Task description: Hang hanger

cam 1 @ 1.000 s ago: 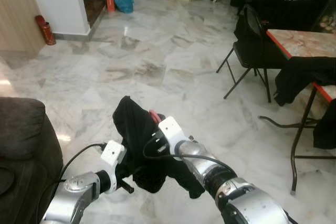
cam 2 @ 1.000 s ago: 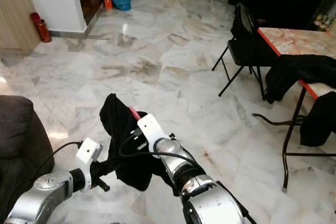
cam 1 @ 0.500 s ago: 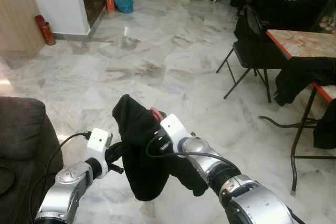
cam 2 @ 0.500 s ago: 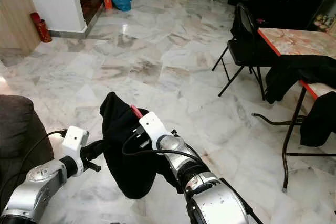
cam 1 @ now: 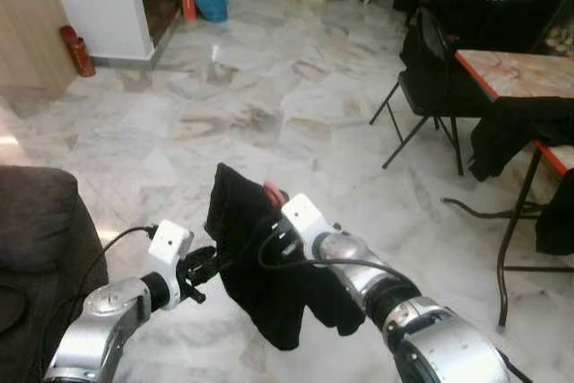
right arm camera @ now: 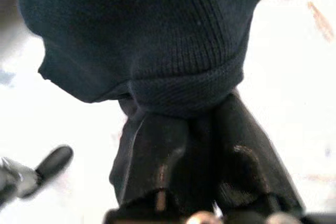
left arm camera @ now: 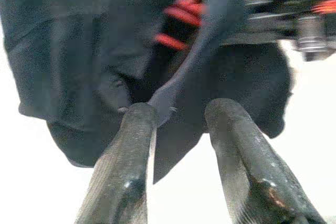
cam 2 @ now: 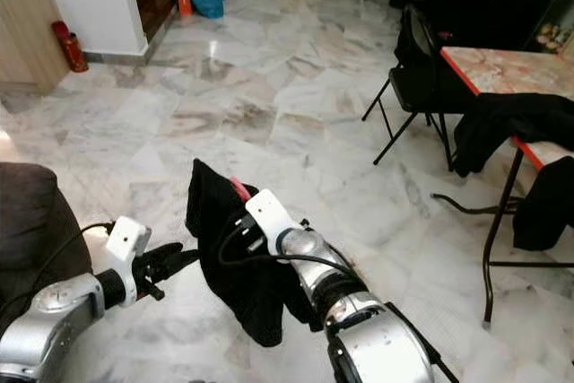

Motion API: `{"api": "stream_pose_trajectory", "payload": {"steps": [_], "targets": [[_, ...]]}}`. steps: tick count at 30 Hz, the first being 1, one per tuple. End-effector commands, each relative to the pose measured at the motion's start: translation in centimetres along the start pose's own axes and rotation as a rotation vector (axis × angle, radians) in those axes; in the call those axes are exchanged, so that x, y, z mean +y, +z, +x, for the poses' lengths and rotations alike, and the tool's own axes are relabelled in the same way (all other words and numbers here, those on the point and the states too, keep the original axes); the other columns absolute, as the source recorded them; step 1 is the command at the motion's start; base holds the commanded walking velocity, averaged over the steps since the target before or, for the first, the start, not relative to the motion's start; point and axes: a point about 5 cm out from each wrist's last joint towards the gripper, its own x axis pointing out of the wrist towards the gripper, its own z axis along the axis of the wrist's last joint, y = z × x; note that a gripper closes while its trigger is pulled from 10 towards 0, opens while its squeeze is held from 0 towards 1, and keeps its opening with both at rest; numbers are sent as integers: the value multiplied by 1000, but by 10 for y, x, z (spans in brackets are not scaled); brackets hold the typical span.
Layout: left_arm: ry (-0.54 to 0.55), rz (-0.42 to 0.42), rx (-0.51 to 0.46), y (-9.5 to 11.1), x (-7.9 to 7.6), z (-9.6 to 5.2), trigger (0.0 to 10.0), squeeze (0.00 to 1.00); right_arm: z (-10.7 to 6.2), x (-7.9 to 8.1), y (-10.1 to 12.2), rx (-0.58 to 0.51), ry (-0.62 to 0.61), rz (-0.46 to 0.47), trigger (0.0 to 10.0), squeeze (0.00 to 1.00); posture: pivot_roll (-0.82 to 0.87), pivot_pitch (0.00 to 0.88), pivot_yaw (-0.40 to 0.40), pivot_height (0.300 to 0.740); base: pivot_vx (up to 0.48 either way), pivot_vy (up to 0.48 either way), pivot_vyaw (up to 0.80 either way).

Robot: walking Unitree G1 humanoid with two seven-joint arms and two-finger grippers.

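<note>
A black knit garment (cam 1: 260, 266) hangs on a red hanger (cam 1: 272, 193), low in front of me over the marble floor. My right gripper (right arm camera: 191, 124) is shut on the garment at the hanger; the cloth drapes over its fingers in the eye views. My left gripper (cam 1: 203, 264) is just left of the garment, pointing at it, fingers (left arm camera: 131, 145) open. In the left wrist view the garment (left arm camera: 94, 51) and red hanger (left arm camera: 184, 14) are close ahead, with a cloth edge by one fingertip.
A dark sofa arm (cam 1: 36, 221) is at my left. A black folding chair (cam 1: 430, 60) and a red-edged table (cam 1: 516, 69) draped with dark clothes (cam 1: 520, 132) stand at the right. A red extinguisher (cam 1: 76, 51) and bags (cam 1: 213, 2) are far back.
The right arm has carried the garment a little to the right. The left gripper has shifted a little at the garment's left side and now sits slightly apart from it.
</note>
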Motion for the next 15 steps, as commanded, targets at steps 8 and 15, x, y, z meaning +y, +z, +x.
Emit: {"api": "stream_pose_trajectory", "payload": {"steps": [8,15], "targets": [[-194,11,15,19,-14,-22,10000,1000,-16,-27,8,-117,115,-220,10000,0,234,0,-79,732,0,0,0],[-263,32,55,25,-19,-29,10000,1000,-21,-28,2,-124,192,-321,10000,0,234,0,-79,732,0,0,0]]}}
